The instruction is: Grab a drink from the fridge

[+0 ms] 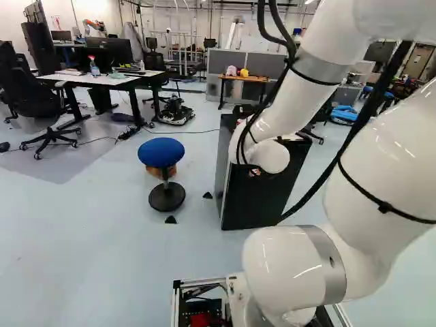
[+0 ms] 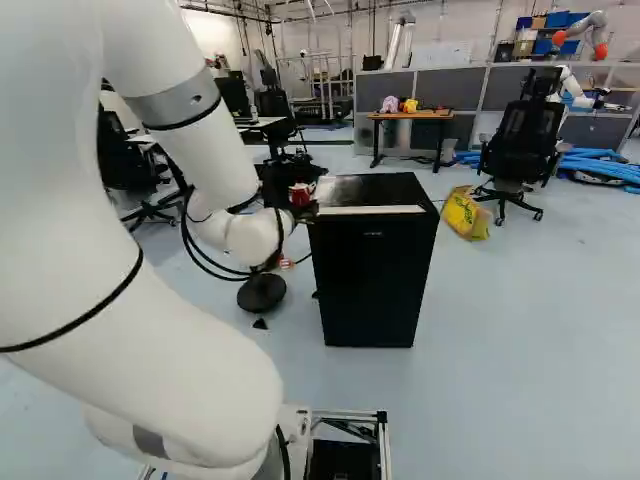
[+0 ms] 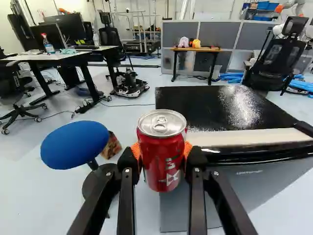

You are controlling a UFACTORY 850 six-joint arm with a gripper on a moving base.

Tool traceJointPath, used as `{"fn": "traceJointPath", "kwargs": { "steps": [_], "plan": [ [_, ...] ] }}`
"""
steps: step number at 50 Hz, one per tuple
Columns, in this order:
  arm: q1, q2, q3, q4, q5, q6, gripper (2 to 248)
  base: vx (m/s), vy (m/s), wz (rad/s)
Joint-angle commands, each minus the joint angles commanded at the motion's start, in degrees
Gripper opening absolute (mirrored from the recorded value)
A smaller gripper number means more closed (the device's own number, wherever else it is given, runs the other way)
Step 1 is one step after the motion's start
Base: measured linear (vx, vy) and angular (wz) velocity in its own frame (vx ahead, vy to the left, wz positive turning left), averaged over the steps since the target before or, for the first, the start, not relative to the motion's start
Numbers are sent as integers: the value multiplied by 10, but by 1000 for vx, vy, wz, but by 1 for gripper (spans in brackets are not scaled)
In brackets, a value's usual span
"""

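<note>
At the left front corner of the fridge's top in the right base view, my gripper (image 2: 302,205) holds a red can (image 2: 300,193). The wrist view shows the gripper (image 3: 161,155) shut on the red can (image 3: 160,169), an orange pad pressing each side. The can is upright, its silver lid uncovered. Behind and beside it stands the black fridge (image 3: 215,104), its door looking closed; in the right base view the whole fridge front (image 2: 368,285) shows. My arm covers part of the fridge (image 1: 255,204) in the left base view.
A blue stool (image 1: 161,152) stands left of the fridge, with small black wedges (image 1: 170,220) on the floor nearby. Farther off are a desk (image 1: 102,80), a small wooden table (image 2: 410,116), an office chair (image 2: 520,140), a yellow bag (image 2: 466,213) and another robot (image 2: 583,38).
</note>
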Motion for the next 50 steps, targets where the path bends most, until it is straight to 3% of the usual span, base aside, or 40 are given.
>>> {"fn": "traceJointPath", "kwargs": {
  "steps": [25,50],
  "plan": [
    [15,66,74,0,-7,0,100,0,0,0],
    [21,96,109,0,-10,0,100,0,0,0]
  ]
}}
